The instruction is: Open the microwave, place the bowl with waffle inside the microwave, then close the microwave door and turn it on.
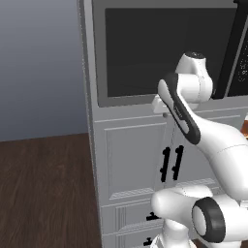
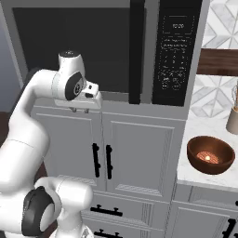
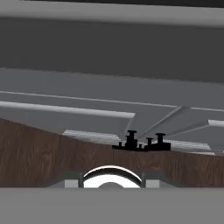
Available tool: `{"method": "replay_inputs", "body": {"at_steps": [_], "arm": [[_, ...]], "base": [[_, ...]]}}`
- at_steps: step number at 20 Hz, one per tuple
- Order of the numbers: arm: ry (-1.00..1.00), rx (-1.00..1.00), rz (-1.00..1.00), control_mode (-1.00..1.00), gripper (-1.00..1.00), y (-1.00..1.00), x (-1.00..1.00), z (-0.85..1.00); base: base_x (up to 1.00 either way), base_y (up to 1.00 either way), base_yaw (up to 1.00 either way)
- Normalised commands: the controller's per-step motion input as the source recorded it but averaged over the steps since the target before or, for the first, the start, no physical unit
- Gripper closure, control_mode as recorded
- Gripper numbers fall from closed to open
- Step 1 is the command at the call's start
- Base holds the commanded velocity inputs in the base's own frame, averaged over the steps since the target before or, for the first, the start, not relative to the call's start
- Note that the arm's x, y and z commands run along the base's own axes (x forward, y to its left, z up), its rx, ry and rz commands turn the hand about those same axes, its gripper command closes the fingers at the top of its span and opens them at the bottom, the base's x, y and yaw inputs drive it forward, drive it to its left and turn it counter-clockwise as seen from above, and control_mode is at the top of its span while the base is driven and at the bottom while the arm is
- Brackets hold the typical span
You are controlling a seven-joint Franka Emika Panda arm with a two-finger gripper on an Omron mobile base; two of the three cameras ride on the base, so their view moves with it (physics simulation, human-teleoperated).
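Door's shut, and my gripper [image 2: 79, 110] points down in front of the microwave door's lower edge. Jaw state: can't tell. Bowl [image 2: 210, 155] waiting on counter.

Grey microwave [image 2: 107, 51], reddish-brown bowl [image 2: 210, 155], grey cabinet doors [image 2: 139, 153]

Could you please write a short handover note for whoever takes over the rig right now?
Gripper: points down in front of the microwave door's lower edge, holding nothing; whether the jaws are open I cannot tell from these views.
Microwave: built in above the grey cabinet doors. Its door is shut; the black bar handle sits beside the keypad.
Bowl: on the white counter to the right of the microwave, something orange glowing inside it, not touched.
Done: nothing visible yet.
Left: open the door, put the bowl in, close the door, switch on.
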Motion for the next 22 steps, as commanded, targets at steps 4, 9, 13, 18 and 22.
{"method": "replay_inputs", "body": {"at_steps": [4,9,13,18,22], "arm": [[0.0,-0.03,0.03,-1.0,-1.0,0.0,-0.45,-0.08],[0.0,-0.09,0.03,-1.0,-1.0,0.0,-0.73,-0.47],[0.0,-0.1,0.01,-1.0,-1.0,0.0,-0.66,-0.56],[0.0,-0.01,0.0,1.0,-1.0,-0.02,-0.38,-0.19],[0.0,0.0,0.0,1.0,-1.0,0.0,0.0,0.0]], "base": [[0.0,0.0,0.0],[0.0,0.0,0.0],[0.0,0.0,0.0],[-0.05,-0.02,0.0],[-0.15,-0.22,0.0]]}}
